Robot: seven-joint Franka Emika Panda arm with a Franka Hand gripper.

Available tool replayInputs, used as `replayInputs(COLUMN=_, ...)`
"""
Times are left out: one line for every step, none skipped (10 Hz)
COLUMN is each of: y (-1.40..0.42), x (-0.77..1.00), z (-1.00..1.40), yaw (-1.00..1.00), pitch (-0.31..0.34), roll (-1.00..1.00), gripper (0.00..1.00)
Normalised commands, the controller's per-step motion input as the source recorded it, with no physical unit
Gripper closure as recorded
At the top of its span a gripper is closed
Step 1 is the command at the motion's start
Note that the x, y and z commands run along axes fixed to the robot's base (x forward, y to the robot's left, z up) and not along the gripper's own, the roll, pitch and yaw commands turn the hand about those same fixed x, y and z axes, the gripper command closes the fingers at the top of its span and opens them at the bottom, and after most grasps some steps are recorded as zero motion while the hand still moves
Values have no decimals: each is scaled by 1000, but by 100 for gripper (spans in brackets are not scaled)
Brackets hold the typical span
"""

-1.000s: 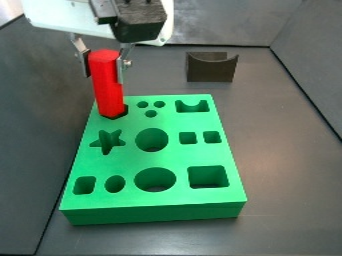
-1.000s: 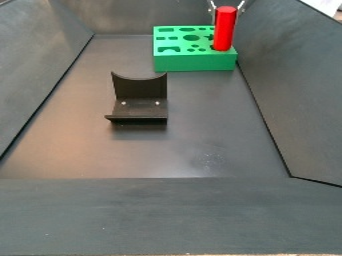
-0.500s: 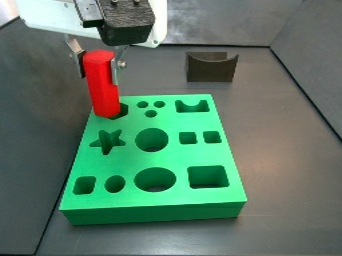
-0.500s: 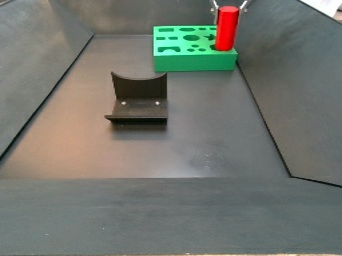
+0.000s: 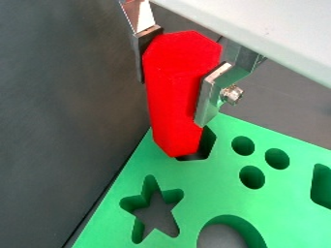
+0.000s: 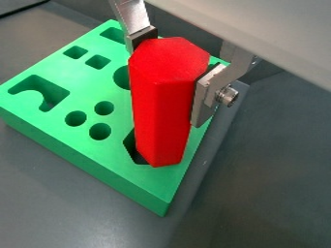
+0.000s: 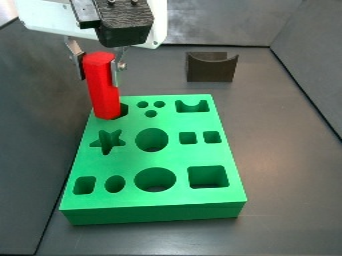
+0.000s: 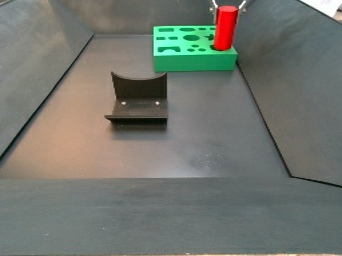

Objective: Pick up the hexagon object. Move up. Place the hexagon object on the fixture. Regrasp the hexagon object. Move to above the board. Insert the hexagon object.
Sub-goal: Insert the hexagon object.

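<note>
While the dark floor (image 8: 174,150) is stretching out wide beneath everything, the board (image 7: 154,160) is lying flat on it as a big green slab, and in a side view it is sitting at the far end of the enclosure (image 8: 194,48). Its top is showing a star hole (image 7: 108,141), round holes (image 7: 154,180) and square holes (image 7: 207,178), and both wrist views are picking up the same surface close in (image 5: 258,208) (image 6: 72,87). Next down in size, the fixture (image 8: 136,98) is standing well apart from the board on the bare floor, its curved notch facing up; it is also showing behind the board (image 7: 211,66). Over the board's corner the gripper (image 7: 99,60) is hanging from the white wrist, and in the wrist views it is sitting right around the peg's upper part (image 5: 175,63) (image 6: 168,63). Its silver fingers (image 5: 215,85) are flanking the hexagon object (image 7: 103,85), one plate on each side; I cannot tell whether the pads are pressing on it or standing just off its faces. The red peg is standing upright, with its lower end only partly over the hole at the board's corner (image 5: 177,97) (image 6: 162,102), and it is poking up tall above the green top in a side view (image 8: 226,27).
</note>
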Motion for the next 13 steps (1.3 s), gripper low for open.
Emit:
replayInputs(y=0, x=160, z=-251, yaw=-3, pitch=-77, roll=-59, gripper=100)
replayInputs(y=17, x=117, z=-220, yaw=0, pitch=-36, roll=-31, gripper=100)
replayInputs(y=23, x=40, z=-200, yaw=0, pitch=-34, roll=-16, gripper=100)
replayInputs(y=31, x=29, z=-191, yaw=0, pitch=-13, roll=0, gripper=100)
replayInputs(y=111, x=0, z=-186, yaw=0, pitch=0, roll=0, gripper=100)
replayInputs(y=149, x=0, z=-203, yaw=-6, pitch=-6, roll=0, gripper=100)
replayInputs(y=123, x=0, z=-229, yaw=-74, pitch=-43, roll=-19, gripper=100)
replayInputs(y=31, x=77, z=-234, yaw=-54, pitch=-51, roll=-34, gripper=100)
replayInputs(y=54, x=77, z=-249, yaw=-114, pitch=-49, roll=-33, gripper=100)
replayInputs(y=17, x=0, z=-106, yaw=-83, pitch=-10, roll=0, gripper=100)
replayInputs(y=0, x=-14, z=0, yaw=-23, pitch=0, roll=0, gripper=100)
replayInputs(y=0, x=-17, z=-37, yaw=-29, pitch=-21, roll=-10, gripper=100)
replayInputs(y=34, x=0, z=-43, yaw=-60, pitch=-20, roll=-27, gripper=100)
